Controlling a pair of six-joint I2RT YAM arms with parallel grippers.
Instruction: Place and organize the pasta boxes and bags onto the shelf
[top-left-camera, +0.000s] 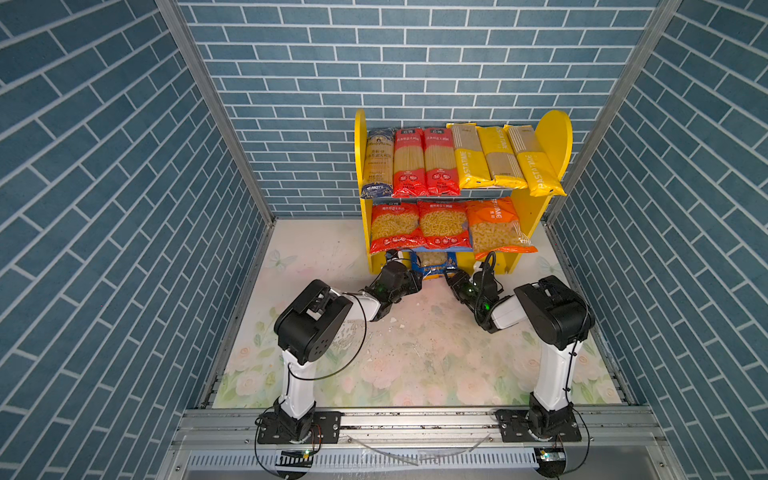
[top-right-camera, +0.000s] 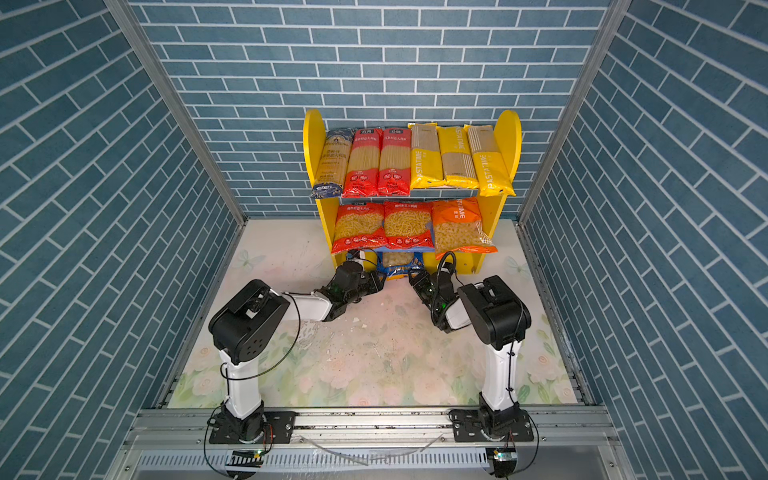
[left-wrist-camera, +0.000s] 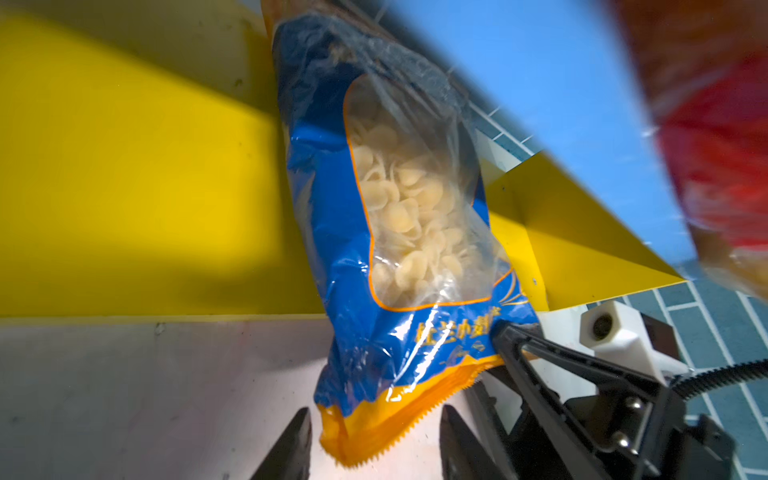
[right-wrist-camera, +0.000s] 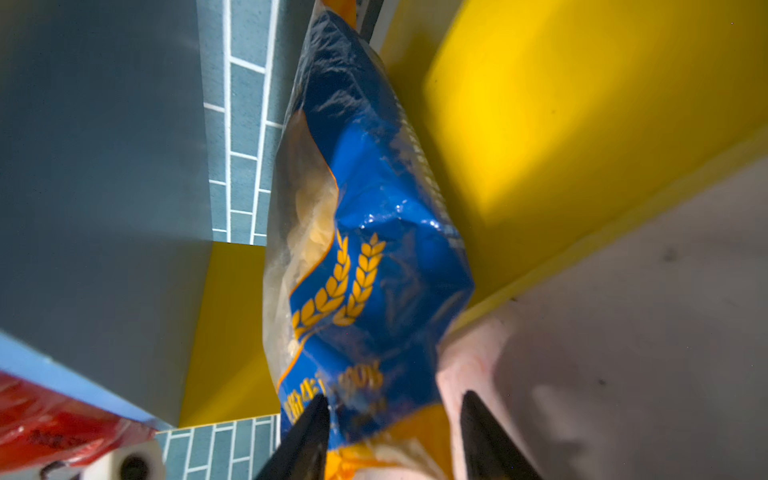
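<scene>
The blue-yellow bag (top-left-camera: 434, 266) (top-right-camera: 397, 266) of shell pasta (left-wrist-camera: 395, 232) (right-wrist-camera: 365, 257) lies on the floor under the shelf (top-left-camera: 552, 137), between its yellow side panels. My left gripper (left-wrist-camera: 376, 411) is open, and the bag's serrated yellow end lies loose between its fingers. From the other side my right gripper (right-wrist-camera: 395, 395) is open astride the same end. On the upper board lie a dark blue pack (top-left-camera: 378, 162), two red packs (top-left-camera: 409, 162) and three yellow packs (top-left-camera: 498, 158). On the lower board sit two red bags (top-left-camera: 395, 226) and an orange bag (top-left-camera: 496, 224).
The shelf stands against the blue brick back wall (top-left-camera: 374, 62), right of centre. Its blue lower board (left-wrist-camera: 540, 104) hangs low over the bag. Both arms reach in from the front rail (top-left-camera: 415, 419) across the flowered floor mat (top-left-camera: 415, 365), which bears small crumbs.
</scene>
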